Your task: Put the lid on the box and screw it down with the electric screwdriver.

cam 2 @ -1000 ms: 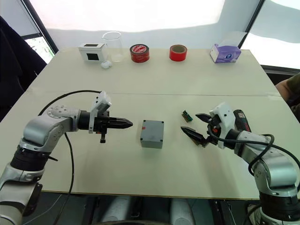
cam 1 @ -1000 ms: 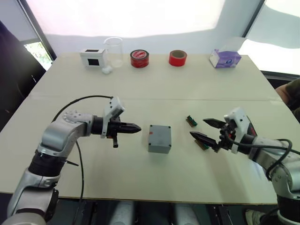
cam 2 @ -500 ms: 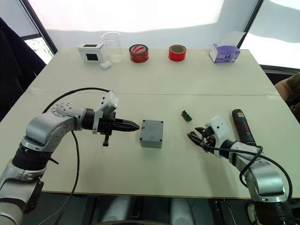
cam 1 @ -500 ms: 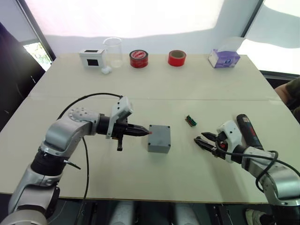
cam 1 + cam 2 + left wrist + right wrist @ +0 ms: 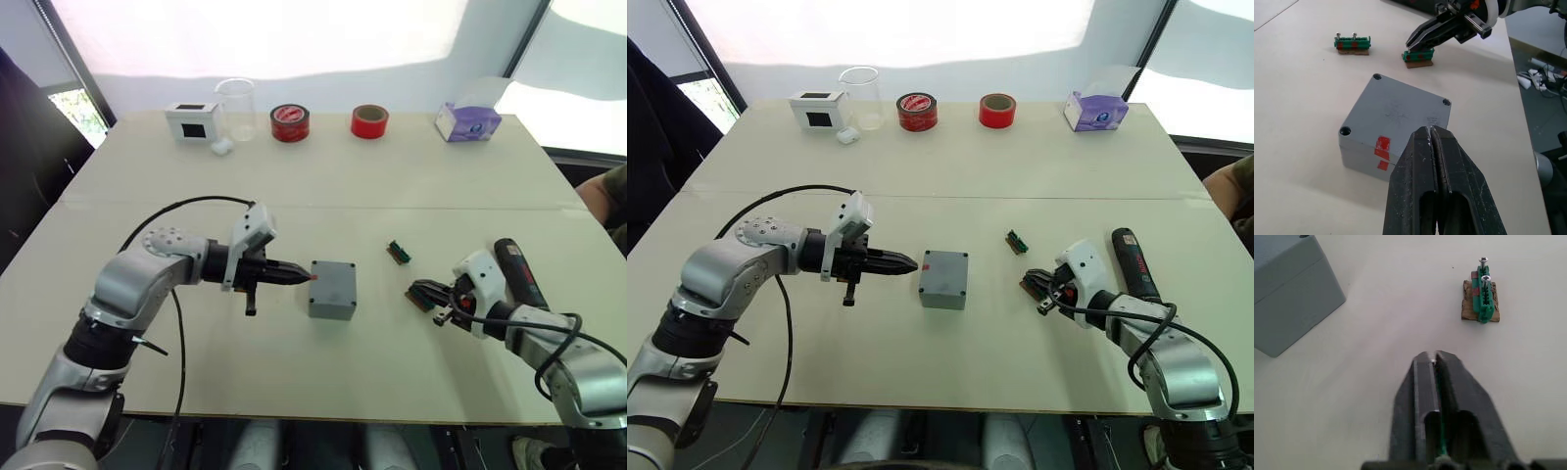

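Note:
The grey box (image 5: 332, 303) stands mid-table with two red marks on its left face. The lid (image 5: 1400, 108), with screw holes at its corners, lies on top of it. My left gripper (image 5: 310, 277) is shut, its tips just short of the upper left edge of the box beside the red marks. The black electric screwdriver (image 5: 519, 274) lies flat on the table at the right. Just left of it my right gripper (image 5: 415, 291) is shut, low over the table, its tips resting on a green connector strip (image 5: 1418, 55).
Another green connector strip (image 5: 399, 253) lies between the box and the right gripper. Along the far edge stand a white box with a black screen (image 5: 192, 120), a clear beaker (image 5: 236, 106), two red tape rolls (image 5: 291, 122) (image 5: 370, 121) and a purple tissue box (image 5: 468, 121).
My right gripper went from wide open to shut and dropped low onto the green strip. My left gripper moved right until its tips were close to the box's side.

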